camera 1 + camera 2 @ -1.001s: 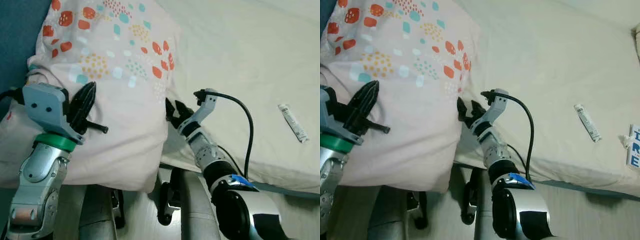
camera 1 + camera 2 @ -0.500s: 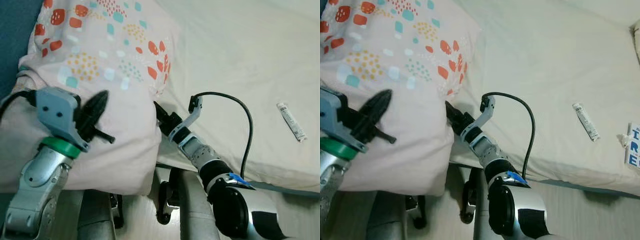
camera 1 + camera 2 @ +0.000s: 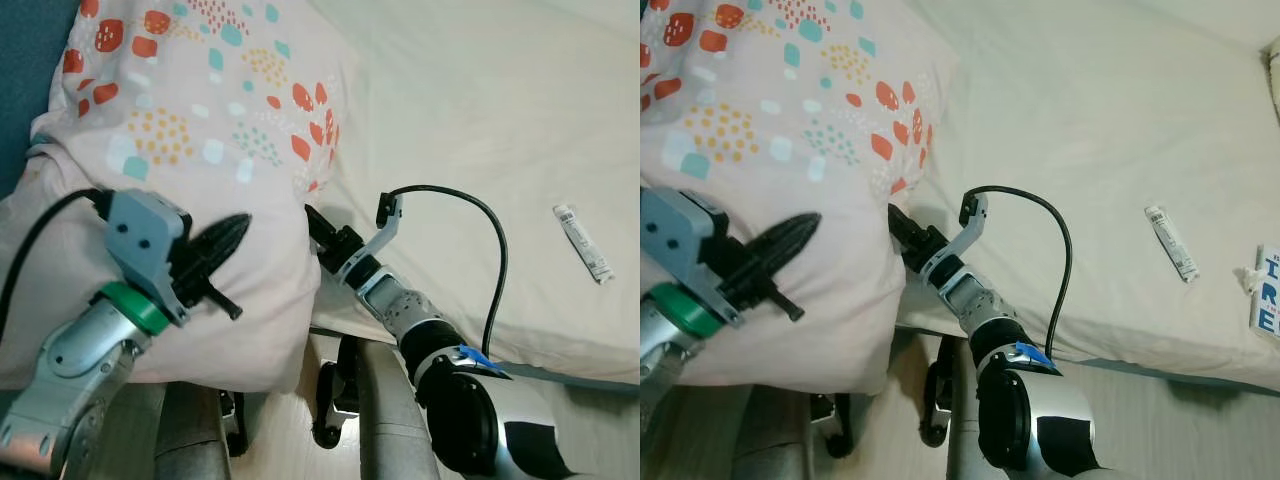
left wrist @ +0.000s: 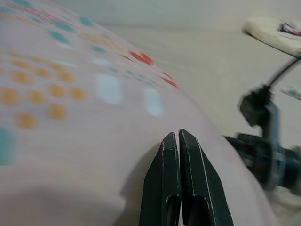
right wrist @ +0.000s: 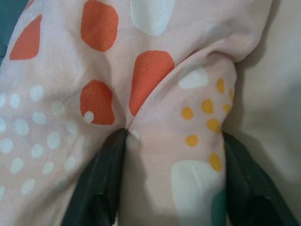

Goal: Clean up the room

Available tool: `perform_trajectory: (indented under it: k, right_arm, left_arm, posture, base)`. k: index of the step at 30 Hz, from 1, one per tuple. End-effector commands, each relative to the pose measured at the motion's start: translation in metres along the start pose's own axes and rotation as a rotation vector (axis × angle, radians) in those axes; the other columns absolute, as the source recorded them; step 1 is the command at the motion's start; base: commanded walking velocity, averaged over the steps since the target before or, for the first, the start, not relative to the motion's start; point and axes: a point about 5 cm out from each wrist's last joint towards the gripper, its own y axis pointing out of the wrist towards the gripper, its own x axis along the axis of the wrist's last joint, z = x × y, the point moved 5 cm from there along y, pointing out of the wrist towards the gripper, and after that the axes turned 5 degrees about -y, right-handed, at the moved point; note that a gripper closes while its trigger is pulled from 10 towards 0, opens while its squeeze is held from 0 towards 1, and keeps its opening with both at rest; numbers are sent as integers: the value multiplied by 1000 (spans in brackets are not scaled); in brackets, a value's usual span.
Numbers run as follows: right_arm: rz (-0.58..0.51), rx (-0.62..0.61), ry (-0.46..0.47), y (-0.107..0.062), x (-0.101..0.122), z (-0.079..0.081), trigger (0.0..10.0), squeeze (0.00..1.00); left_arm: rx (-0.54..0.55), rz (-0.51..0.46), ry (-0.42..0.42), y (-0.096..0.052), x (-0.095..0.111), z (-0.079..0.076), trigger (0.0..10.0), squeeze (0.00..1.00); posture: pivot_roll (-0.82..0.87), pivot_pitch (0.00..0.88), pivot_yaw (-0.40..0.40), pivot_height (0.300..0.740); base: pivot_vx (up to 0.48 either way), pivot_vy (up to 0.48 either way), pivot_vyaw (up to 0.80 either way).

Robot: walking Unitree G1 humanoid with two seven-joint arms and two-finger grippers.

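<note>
A pink pillow (image 3: 200, 120) with orange, teal and yellow dots lies at the left end of the bed. My left gripper (image 3: 238, 228) is shut, its two fingers (image 4: 178, 155) pressed together and lying against the pillow's near face. My right gripper (image 3: 316, 222) is open at the pillow's right edge. Its spread fingers (image 5: 99, 183) straddle a bulging fold of the pillow cover (image 5: 174, 141), with the tips buried in the fabric.
The cream bed sheet (image 3: 480, 110) stretches to the right. On it lie a small white tube (image 3: 585, 243) and, at the far right edge, a packet with blue letters (image 3: 1268, 292). A blue surface (image 3: 30, 70) stands left of the pillow. The bed's front edge and the floor are just below my arms.
My right gripper has pushed left into the pillow's edge and is still moving. My left gripper has slid right across the pillow's face.
</note>
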Motion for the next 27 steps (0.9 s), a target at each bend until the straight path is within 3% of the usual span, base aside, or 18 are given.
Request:
perform_trajectory:
  k: [1,7,16,21,27]
  right_arm:
    - [-13,-50,9,-6,-1,-10,0,0]
    - [-76,-97,-5,-7,13,-15,0,0]
    - [-173,-88,-21,0,34,-8,0,0]
    - [-284,-29,-37,8,58,9,0,0]
    - [-364,40,-14,13,69,28,0,0]
  left_arm:
    - [27,-9,-18,-1,-1,3,10000,0]
    - [54,-30,-13,-1,6,10,10000,0]
    - [30,0,17,0,2,8,10000,0]
    - [57,24,59,1,-5,13,10000,0]
    - [104,7,91,5,-3,24,10000,0]
  posture:
    - [217,363,-158,608]
    - [217,362,-156,608]
    - [213,357,-152,608]
    - [204,354,-150,608]
    - [198,353,-147,608]
  base:
    - [0,0,0]
    - [0,0,0]
    - [0,0,0]
    - [0,0,0]
    - [0,0,0]
